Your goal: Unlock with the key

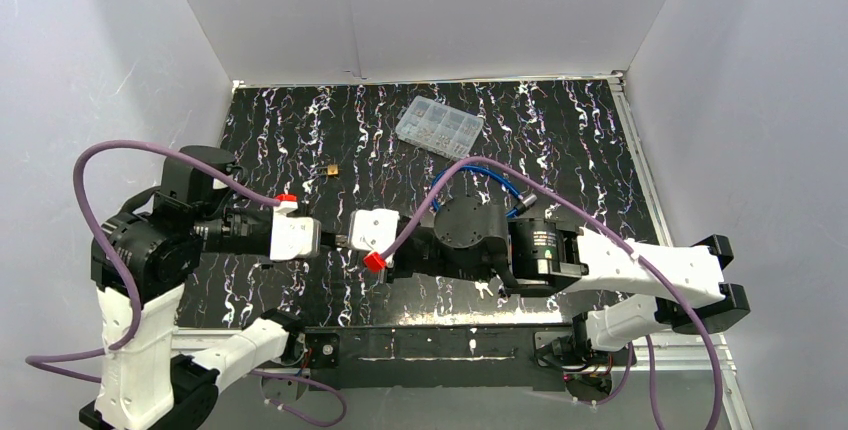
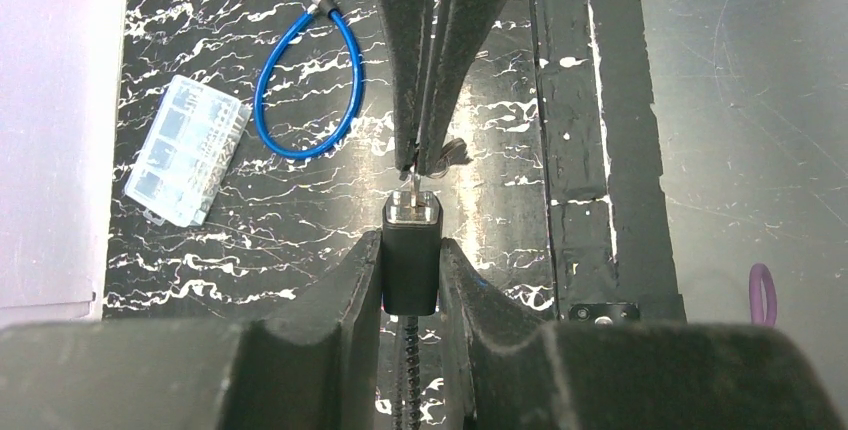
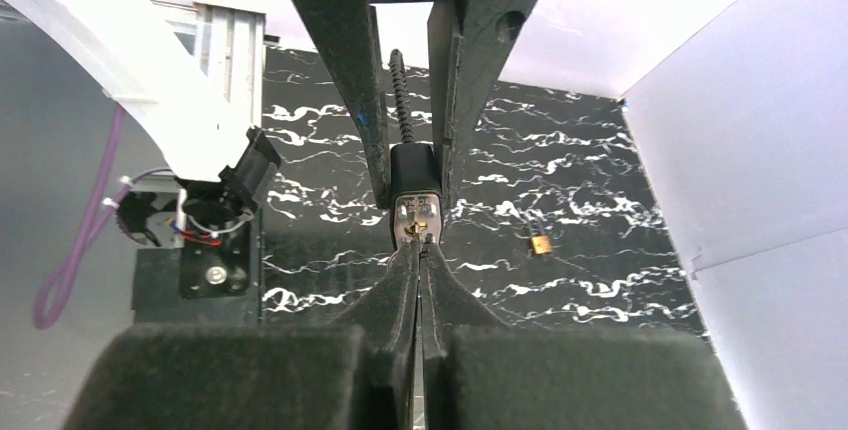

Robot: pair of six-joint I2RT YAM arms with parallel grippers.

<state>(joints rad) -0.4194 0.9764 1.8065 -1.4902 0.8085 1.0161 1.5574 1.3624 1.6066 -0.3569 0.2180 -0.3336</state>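
A black lock [image 2: 410, 262] with a silver face is held off the table, with my left gripper [image 2: 411, 255] shut on its sides. A black ribbed cable [image 2: 412, 355] runs from its rear end. My right gripper [image 2: 424, 164] comes in from the opposite side, its fingers pressed together on the key [image 2: 414, 183]. Only a thin metal stub of the key shows, at the lock's face. In the right wrist view the right gripper [image 3: 424, 244] is just short of the silver keyhole face of the lock [image 3: 416, 218]. From above, both grippers [image 1: 338, 241] meet nose to nose.
A small brass padlock [image 1: 331, 170] [image 3: 541, 244] lies on the black marbled mat. A looped blue cable [image 2: 305, 80] and a clear compartment box [image 1: 439, 126] [image 2: 186, 162] lie further out. White walls close in three sides.
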